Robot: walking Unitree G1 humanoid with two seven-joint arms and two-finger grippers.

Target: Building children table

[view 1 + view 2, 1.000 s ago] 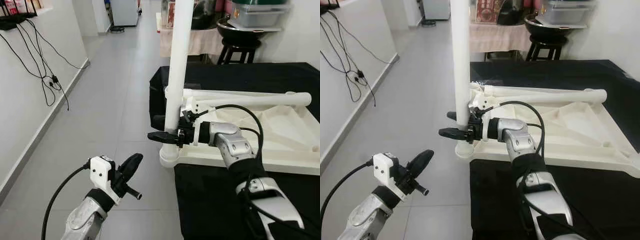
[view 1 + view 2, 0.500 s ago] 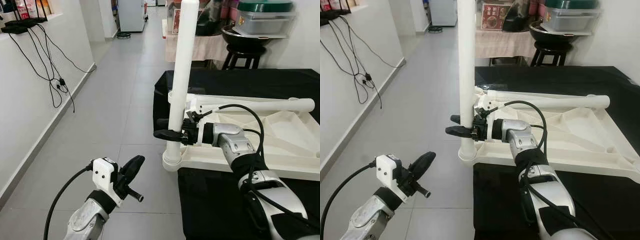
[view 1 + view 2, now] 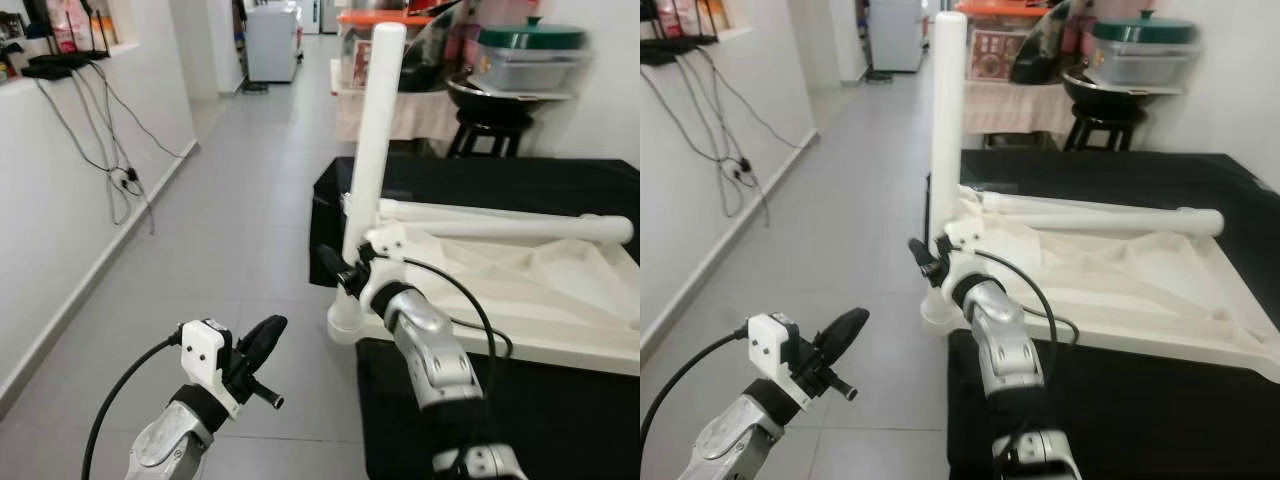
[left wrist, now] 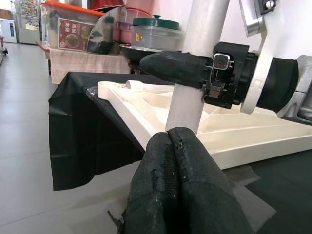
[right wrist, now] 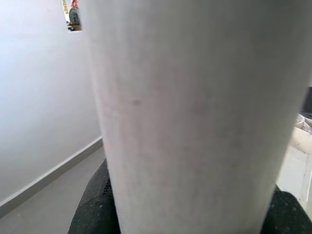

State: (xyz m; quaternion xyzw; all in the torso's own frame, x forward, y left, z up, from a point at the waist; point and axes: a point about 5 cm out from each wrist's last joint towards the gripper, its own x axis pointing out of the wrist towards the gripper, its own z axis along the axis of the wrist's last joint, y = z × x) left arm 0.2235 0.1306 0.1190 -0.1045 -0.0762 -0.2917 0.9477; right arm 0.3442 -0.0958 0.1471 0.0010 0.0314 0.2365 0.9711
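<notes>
Left eye view: the kids' table is partway there, I'd say. The white tabletop (image 3: 560, 290) lies upside down on the black-draped surface (image 3: 520, 170), right-centre of the frame. One white leg (image 3: 368, 170) stands upright in the corner socket at centre, reaching nearly to the top edge. A second leg (image 3: 500, 225) lies flat across the tabletop's far side, so that one isn't fitted yet; I can't tell about the other corners. The right gripper (image 3: 342, 272) sits at centre with its silver arm rising from the bottom edge, jaws clamped around the lower part of the upright leg. The left gripper (image 3: 262, 340) hangs at lower left over the grey floor (image 3: 220, 260), well apart from the table.

Right eye view: same scene, the upright leg near top centre, the right arm bent up from bottom centre to the socket corner.

Left wrist view: the left jaws are pressed together on nothing, filling the bottom centre. Beyond them, upper centre, the right gripper's black finger (image 4: 173, 68) wraps the leg just above the tabletop rim.

Right wrist view: the leg takes up most of the middle, with a black pad (image 5: 95, 209) peeking out at the bottom left, so the grip is tight on it.
</notes>
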